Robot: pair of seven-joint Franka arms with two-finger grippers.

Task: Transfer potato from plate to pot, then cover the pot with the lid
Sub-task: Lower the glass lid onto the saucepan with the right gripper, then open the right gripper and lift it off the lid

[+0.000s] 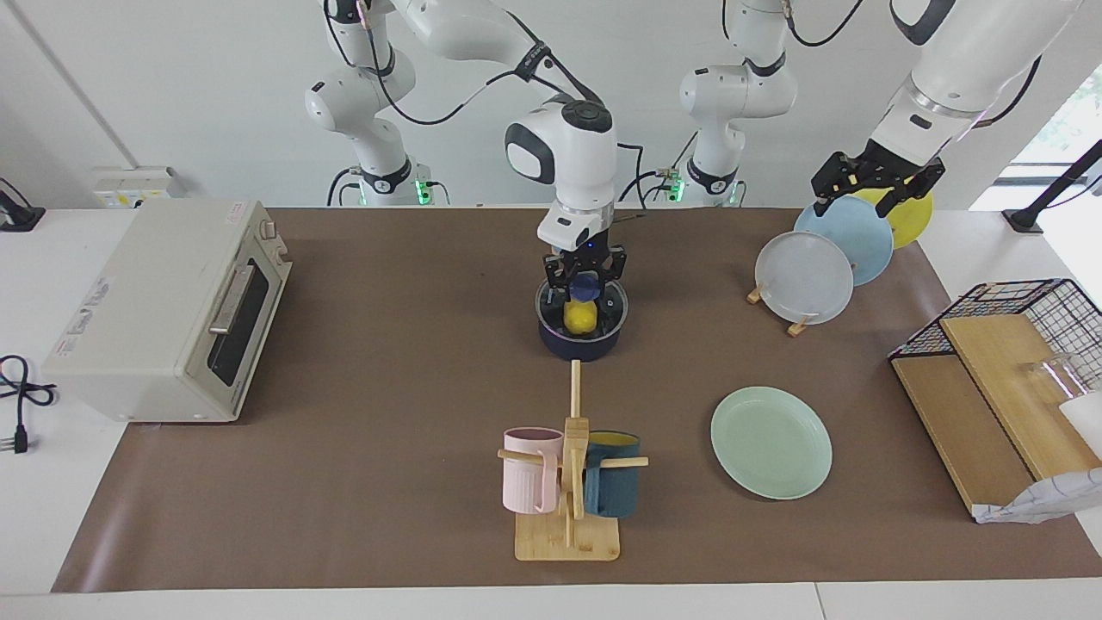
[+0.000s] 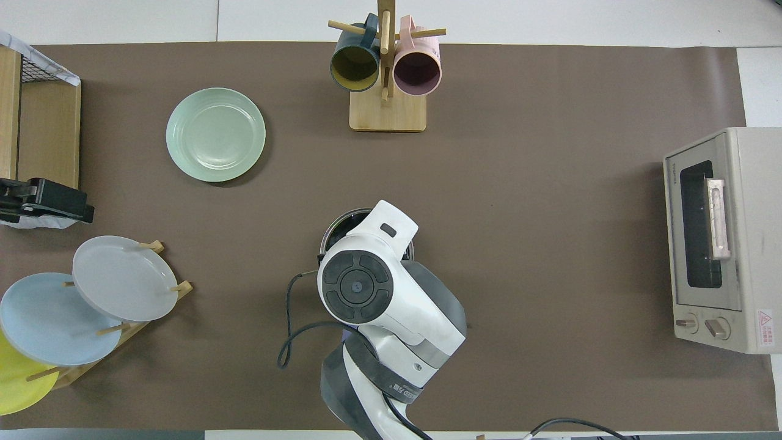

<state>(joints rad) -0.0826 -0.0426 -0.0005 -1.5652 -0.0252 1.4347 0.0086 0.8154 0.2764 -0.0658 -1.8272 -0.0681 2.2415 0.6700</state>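
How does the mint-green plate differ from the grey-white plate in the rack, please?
The mint-green plate lies flat on the table, while the grey-white plate stands tilted on edge in a wooden rack. The mint-green one lies farther from the robots, alone; the grey-white one overlaps a light blue plate. Both are round and empty.

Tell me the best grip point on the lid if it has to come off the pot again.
The blue knob at the lid centre, taken from straight above. The lid lies flat on the pot, its glass and rim offering no purchase. The right gripper is shut on that knob this way.
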